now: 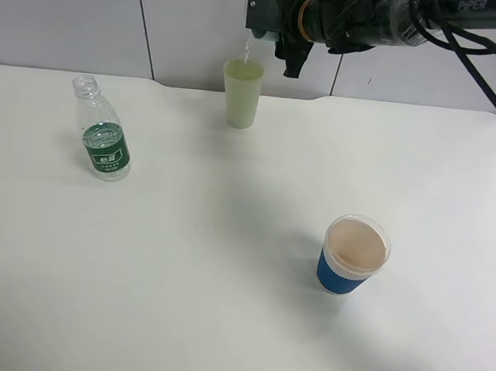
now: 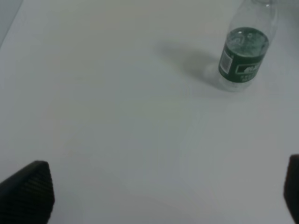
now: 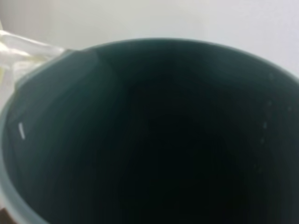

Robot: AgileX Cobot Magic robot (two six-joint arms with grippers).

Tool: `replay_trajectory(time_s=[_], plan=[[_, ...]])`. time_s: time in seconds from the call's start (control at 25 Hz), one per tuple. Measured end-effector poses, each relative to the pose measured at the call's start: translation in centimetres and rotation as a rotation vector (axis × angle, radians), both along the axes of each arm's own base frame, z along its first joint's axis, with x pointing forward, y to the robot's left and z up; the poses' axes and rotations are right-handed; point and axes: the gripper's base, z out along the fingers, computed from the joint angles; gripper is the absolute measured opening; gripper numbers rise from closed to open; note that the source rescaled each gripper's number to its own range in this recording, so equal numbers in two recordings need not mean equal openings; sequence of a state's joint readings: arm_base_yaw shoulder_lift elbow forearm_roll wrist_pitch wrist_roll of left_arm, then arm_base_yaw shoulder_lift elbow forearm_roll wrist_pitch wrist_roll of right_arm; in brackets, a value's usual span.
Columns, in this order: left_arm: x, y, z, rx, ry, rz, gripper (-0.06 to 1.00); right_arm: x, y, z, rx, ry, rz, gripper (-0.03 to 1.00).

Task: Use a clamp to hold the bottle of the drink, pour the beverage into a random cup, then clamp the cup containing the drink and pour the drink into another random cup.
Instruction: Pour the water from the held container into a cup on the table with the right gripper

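Note:
My right gripper (image 1: 287, 34) is shut on a dark teal cup (image 1: 263, 10), held tipped on its side high above the back of the table. A thin stream of water (image 1: 248, 48) runs from its rim into the pale green cup (image 1: 241, 93) standing right below. The right wrist view is filled with the dark cup's inside (image 3: 154, 140), with water leaving at its rim (image 3: 21, 49). The clear bottle with a green label (image 1: 104, 131) stands upright and uncapped at the left; it also shows in the left wrist view (image 2: 244, 51). My left gripper (image 2: 161, 191) is open and empty, well short of the bottle.
A blue paper cup with a white rim (image 1: 352, 255) stands at the front right, its inside brownish. The white table (image 1: 223, 278) meets a grey wall at the back. Black cables hang in front of the right arm (image 1: 481, 58).

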State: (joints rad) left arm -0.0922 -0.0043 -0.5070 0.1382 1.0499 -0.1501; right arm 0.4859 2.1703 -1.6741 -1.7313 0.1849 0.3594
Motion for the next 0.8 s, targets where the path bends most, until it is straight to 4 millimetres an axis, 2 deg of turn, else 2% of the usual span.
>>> replay_trajectory(time_s=[0.8], plan=[[0.00,0.05,0.01,0.006,-0.001,0.004,1.00,0.04,-0.10,0.03,-0.063,-0.021,0.013,0.00]])
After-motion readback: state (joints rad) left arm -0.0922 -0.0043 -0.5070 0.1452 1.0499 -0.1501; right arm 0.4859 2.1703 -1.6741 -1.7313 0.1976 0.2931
